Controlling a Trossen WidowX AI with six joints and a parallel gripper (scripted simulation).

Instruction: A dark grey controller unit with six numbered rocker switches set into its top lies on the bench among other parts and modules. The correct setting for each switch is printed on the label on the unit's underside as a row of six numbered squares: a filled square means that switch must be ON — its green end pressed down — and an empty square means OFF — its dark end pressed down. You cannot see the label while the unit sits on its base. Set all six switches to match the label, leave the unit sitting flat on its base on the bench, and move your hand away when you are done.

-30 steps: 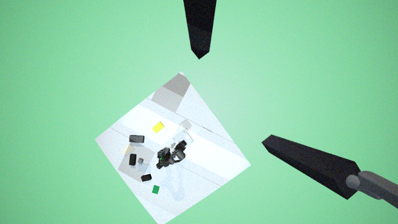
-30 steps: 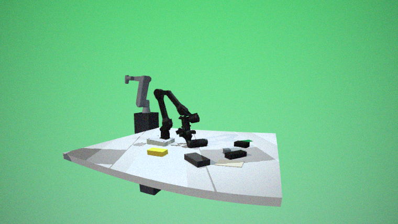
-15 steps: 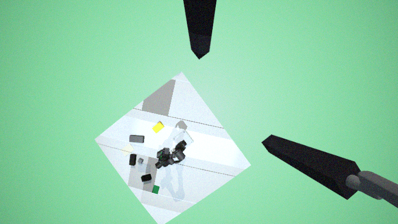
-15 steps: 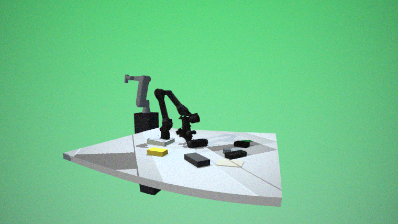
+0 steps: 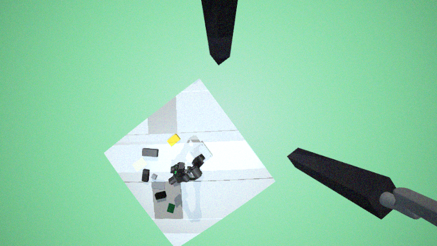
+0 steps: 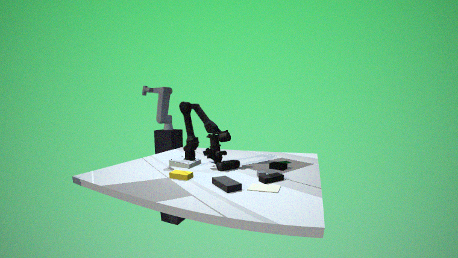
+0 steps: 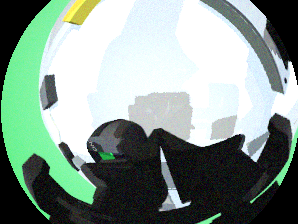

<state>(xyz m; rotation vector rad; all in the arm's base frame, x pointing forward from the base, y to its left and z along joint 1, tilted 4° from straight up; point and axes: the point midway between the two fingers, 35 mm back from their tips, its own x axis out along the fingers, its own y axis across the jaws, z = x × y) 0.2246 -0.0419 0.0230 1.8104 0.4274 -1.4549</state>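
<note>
The dark controller unit [image 5: 175,172] [image 6: 229,164] [image 7: 120,140] is on the bench beside my gripper. In the wrist view it shows at lower left as a dark, rounded-looking shape with small white marks and a green patch, partly covered by a finger. Its label does not show. The individual switch settings cannot be read. My gripper [image 7: 157,132] is shut with nothing between its fingers. It points down close to the unit, low over the bench; whether it touches the unit is unclear. The arm hides much of the unit in the top view.
A yellow block [image 5: 173,139] [image 6: 181,175] and a dark grey box [image 5: 150,152] [image 6: 226,184] are nearby. Also there are a cream pad [image 5: 140,164] [image 6: 264,188], a black module [image 5: 145,175] [image 6: 270,177], a small grey cube [image 5: 154,176], another black module [image 5: 160,195] and a green board [image 5: 171,208].
</note>
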